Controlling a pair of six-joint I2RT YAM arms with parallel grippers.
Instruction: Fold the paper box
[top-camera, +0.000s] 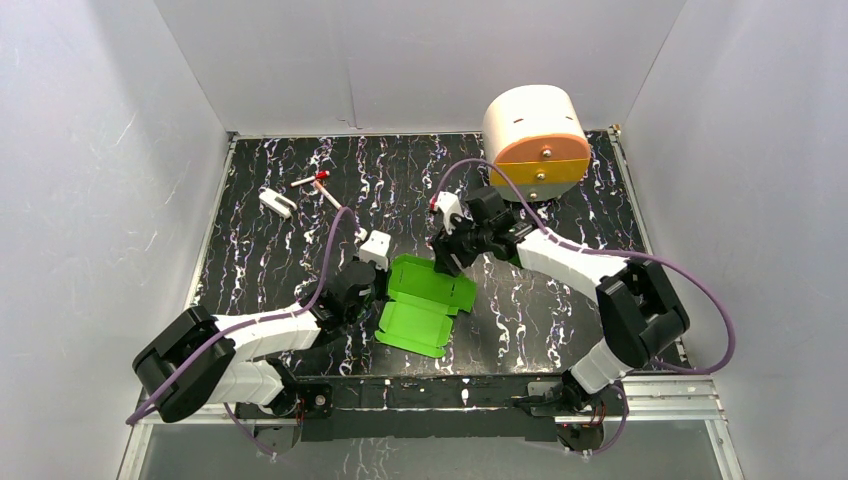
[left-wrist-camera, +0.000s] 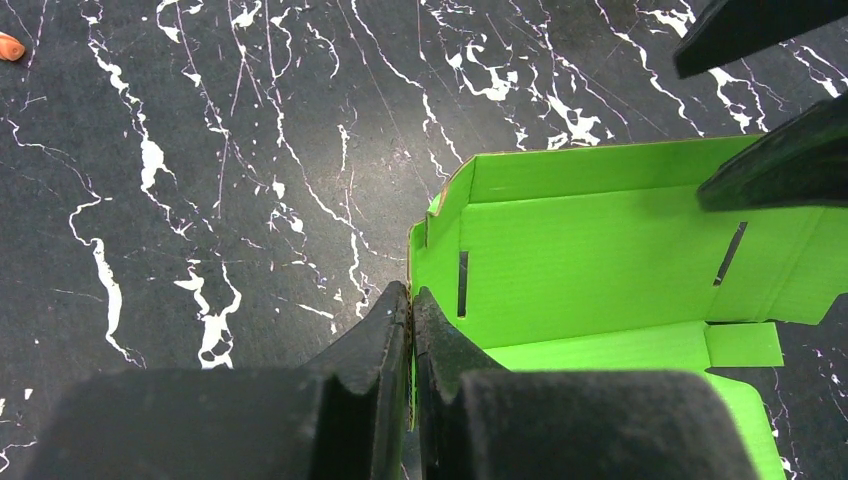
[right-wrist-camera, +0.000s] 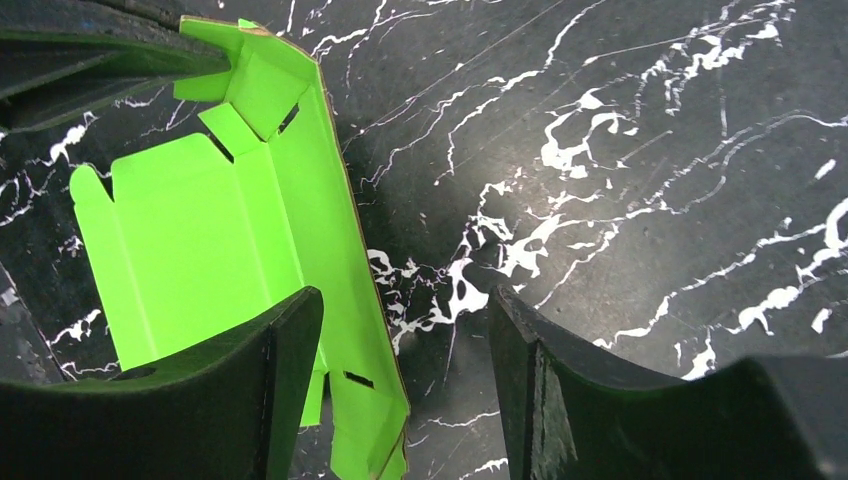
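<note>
The paper box (top-camera: 428, 300) is bright green thin card, half folded, lying on the black marbled table between the two arms. My left gripper (left-wrist-camera: 411, 300) is shut on the box's raised left side wall (left-wrist-camera: 418, 262); the card edge shows pinched between the jaws. My right gripper (right-wrist-camera: 405, 310) is open and straddles the box's far raised wall (right-wrist-camera: 340, 250), one finger (right-wrist-camera: 285, 345) inside over the green floor, the other (right-wrist-camera: 520, 340) outside over bare table. In the top view the right gripper (top-camera: 447, 250) stands at the box's far edge and the left gripper (top-camera: 372, 283) at its left edge.
A large cream-and-orange rounded drawer unit (top-camera: 535, 140) stands at the back right. A small white part (top-camera: 277, 203) and a red-and-white stick (top-camera: 315, 183) lie at the back left. White walls enclose the table on three sides.
</note>
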